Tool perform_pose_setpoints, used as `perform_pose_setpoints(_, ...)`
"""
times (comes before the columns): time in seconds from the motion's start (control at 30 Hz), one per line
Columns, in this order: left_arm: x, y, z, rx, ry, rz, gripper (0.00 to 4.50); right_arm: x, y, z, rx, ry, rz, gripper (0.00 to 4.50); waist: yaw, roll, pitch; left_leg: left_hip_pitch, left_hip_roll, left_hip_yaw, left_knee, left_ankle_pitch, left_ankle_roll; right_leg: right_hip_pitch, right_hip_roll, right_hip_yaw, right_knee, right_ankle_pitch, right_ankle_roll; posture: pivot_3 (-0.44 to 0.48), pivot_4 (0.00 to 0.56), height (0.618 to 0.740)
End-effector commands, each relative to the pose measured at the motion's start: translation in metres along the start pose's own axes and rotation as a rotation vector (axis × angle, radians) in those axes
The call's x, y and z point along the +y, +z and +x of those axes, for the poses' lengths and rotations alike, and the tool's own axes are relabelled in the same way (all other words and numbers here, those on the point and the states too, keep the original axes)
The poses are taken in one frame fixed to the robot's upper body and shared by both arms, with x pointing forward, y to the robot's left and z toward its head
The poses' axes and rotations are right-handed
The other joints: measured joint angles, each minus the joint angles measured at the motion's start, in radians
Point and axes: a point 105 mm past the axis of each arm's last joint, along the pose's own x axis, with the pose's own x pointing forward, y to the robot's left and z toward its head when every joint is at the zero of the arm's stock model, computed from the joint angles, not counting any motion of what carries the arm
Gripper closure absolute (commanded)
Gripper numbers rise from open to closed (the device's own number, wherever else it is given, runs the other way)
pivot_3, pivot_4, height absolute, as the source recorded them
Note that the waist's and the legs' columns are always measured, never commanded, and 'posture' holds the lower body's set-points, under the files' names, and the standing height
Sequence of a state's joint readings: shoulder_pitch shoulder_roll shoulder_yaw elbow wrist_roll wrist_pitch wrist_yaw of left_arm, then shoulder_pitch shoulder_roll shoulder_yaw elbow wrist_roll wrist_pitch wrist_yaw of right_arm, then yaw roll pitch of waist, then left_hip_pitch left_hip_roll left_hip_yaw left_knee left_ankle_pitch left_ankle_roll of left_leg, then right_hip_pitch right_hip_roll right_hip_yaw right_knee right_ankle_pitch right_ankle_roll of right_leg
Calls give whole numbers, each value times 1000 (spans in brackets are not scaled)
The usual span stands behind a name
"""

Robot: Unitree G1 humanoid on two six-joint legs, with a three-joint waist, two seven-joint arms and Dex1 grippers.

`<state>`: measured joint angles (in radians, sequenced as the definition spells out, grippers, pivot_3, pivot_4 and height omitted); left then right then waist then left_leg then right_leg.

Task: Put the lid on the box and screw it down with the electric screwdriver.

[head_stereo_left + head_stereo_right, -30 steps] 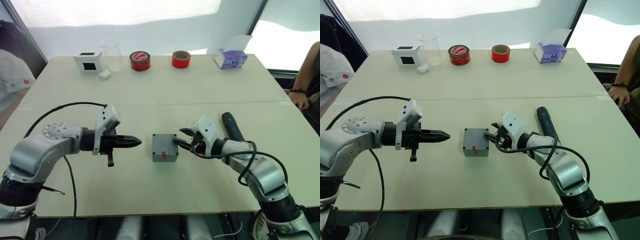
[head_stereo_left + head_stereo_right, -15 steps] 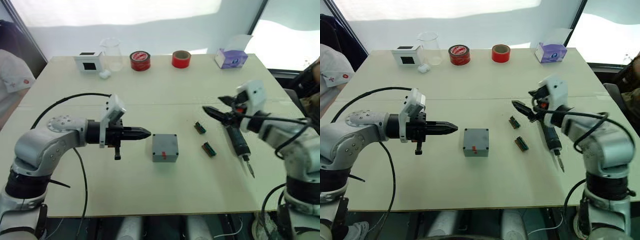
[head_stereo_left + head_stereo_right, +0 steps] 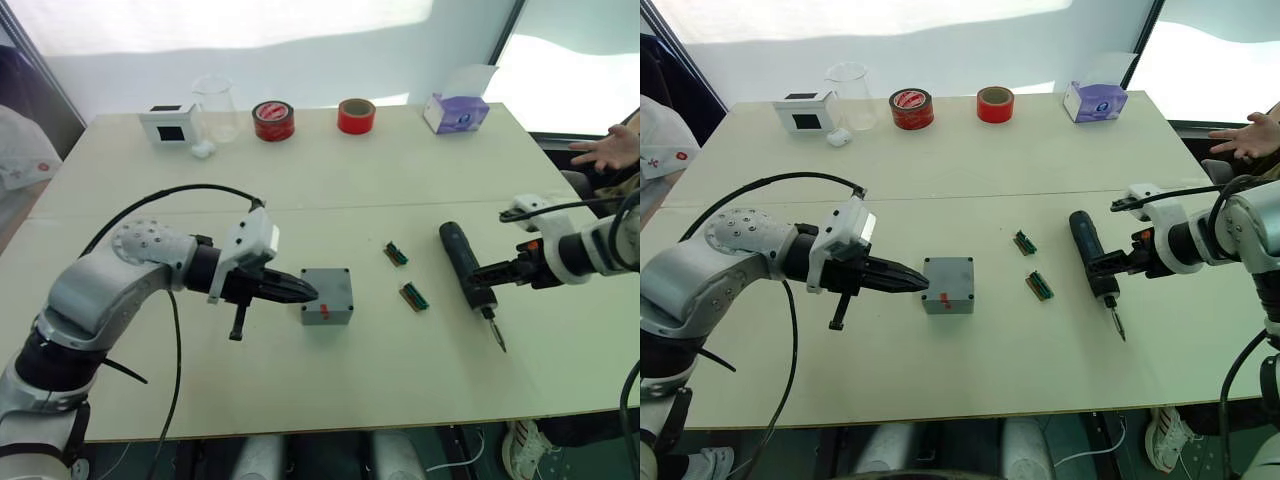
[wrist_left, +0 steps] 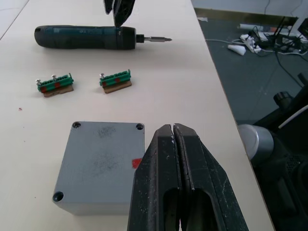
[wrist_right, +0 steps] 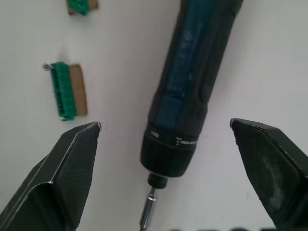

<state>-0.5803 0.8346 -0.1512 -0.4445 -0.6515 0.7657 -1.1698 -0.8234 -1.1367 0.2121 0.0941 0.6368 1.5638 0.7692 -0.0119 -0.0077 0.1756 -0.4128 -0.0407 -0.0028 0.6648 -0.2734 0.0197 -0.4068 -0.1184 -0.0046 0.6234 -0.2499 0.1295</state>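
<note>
The box (image 3: 328, 294) sits near the middle of the table (image 3: 330, 180), with the lid (image 4: 103, 161) seated on top of it, corner screws visible in the left wrist view; a small red mark shows on the side of the box that faces the robot. The left gripper (image 3: 308, 293) is at the box's left side, fingers pressed together and holding nothing, its tip in the air some way above the box's left part, clear of it.

The electric screwdriver (image 3: 464, 266) lies flat on the table well to the right of the box, thin bit pointing toward the robot's edge of the table; two small green terminal blocks (image 3: 396, 254) lie between the box and the screwdriver, apart from both. The right gripper (image 3: 482, 270) is at the screwdriver's collar end from the right, fingers (image 5: 72, 173) spread wide to either side of the tool's body in the right wrist view, not closed on it.

Along the far edge of the table stand a white cube with a black window (image 3: 167, 122), a clear beaker (image 3: 217, 106), two red tape rolls (image 3: 273, 120) and a purple tissue box (image 3: 455, 111); a person's hand (image 3: 608, 152) shows past the table's right edge.
</note>
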Motion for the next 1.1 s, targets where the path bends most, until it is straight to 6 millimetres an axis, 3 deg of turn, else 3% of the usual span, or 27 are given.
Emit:
perform_pose_setpoints(0.03,0,2,-3,-2,22,27,4500,1,9,-3,-23,22,8,59,-1,0,0,0,0,0,0,0,0,0,0,0,0,0,0,0,150,740)
perform_pose_setpoints(0.3,0,-8,-8,7,69,-9,4500,-8,-2,28,79,5,-30,59,0,0,0,0,0,0,1,0,0,0,0,0,0,0,0,0,150,740)
perform_pose_setpoints(0.5,0,-10,-7,6,84,-21,4500,-12,-3,38,117,-1,-55,59,0,0,0,0,0,0,1,0,0,0,0,0,1,0,0,0,150,740)
perform_pose_setpoints(0.6,1,-11,-8,0,96,-29,4500,-12,-13,48,186,-17,-132,566,-1,0,0,0,0,0,1,0,0,0,1,0,1,0,0,0,150,740)
perform_pose_setpoints(0.8,5,-10,-3,-16,109,-32,4500,-16,-12,52,196,-54,-115,2577,0,-2,-1,0,0,-1,1,0,0,0,1,0,2,0,0,0,150,740)
perform_pose_setpoints(0.83,5,-10,-2,-17,109,-32,4500,-17,-12,52,194,-54,-109,2705,0,-2,-1,0,0,-1,1,0,0,0,1,0,2,0,0,0,150,740)
perform_pose_setpoints(0.93,10,-11,-3,-33,120,-59,4500,-25,3,45,117,-99,-64,2706,0,-3,-2,0,0,-1,2,0,-1,0,1,0,2,0,0,0,150,740)
perform_pose_setpoints(1.03,23,-14,-11,-36,168,-87,4500,-35,36,25,-67,-154,-64,2706,-2,-3,-1,1,0,-1,2,0,-1,1,1,0,3,0,0,0,150,740)
perform_pose_setpoints(1.1,27,-19,-16,-15,182,-95,4500,-24,62,8,-239,-108,-100,2706,-1,1,1,1,0,0,2,0,-1,1,1,0,3,0,0,0,150,740)
